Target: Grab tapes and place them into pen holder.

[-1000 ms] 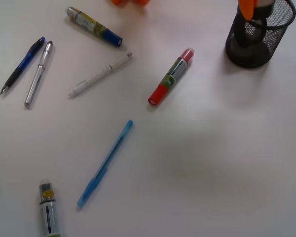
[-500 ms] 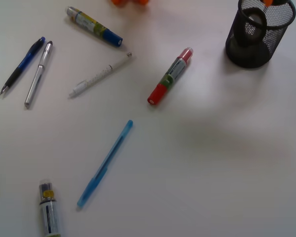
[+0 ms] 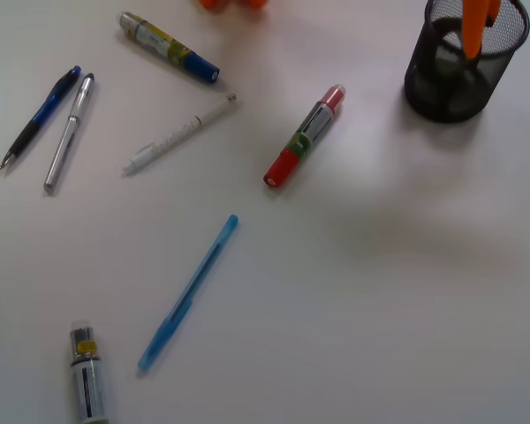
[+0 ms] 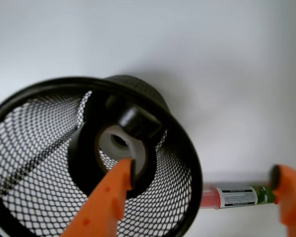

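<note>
Tapes (image 4: 121,140) lie stacked at the bottom of the pen holder (image 4: 185,148), and I hold my gripper (image 4: 202,185) spread and empty above its rim, one finger inside, while pens and markers remain on the table.

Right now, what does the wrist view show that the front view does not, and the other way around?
Only the wrist view looks down into the holder: a whitish tape and a dark tape lie at its bottom, and the gripper has its jaws open, one finger inside the rim, one outside. Only the front view shows the rest of the table: a blue pen, a white pen, a silver pen and others. Both show the holder, the orange gripper and the red marker.
</note>
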